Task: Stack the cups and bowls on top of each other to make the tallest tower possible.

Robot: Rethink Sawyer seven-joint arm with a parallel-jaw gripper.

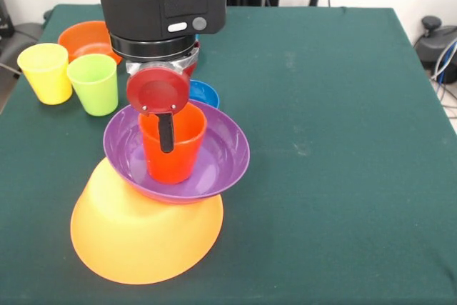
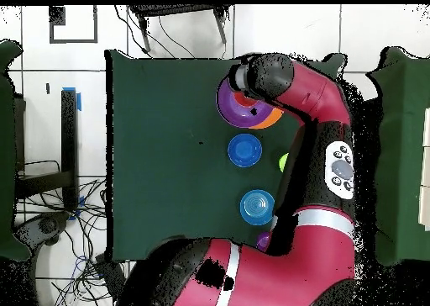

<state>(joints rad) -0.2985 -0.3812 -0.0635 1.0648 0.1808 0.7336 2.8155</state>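
Gripper (image 1: 166, 130) directly over tower, one black finger (image 1: 166, 133) hanging inside orange-red cup (image 1: 171, 149); open or closed: cannot tell. Cup stands upright in wide purple bowl (image 1: 214, 162), which sits on inverted yellow-orange bowl (image 1: 143, 237). Yellow cup (image 1: 46, 71) and lime green cup (image 1: 94, 83) at 10 o'clock from tower, orange bowl (image 1: 80, 37) behind them. Dark blue bowl (image 1: 206, 93) at 12 o'clock, just behind purple bowl. Overhead view: light blue bowl (image 2: 257, 207) apart from tower.
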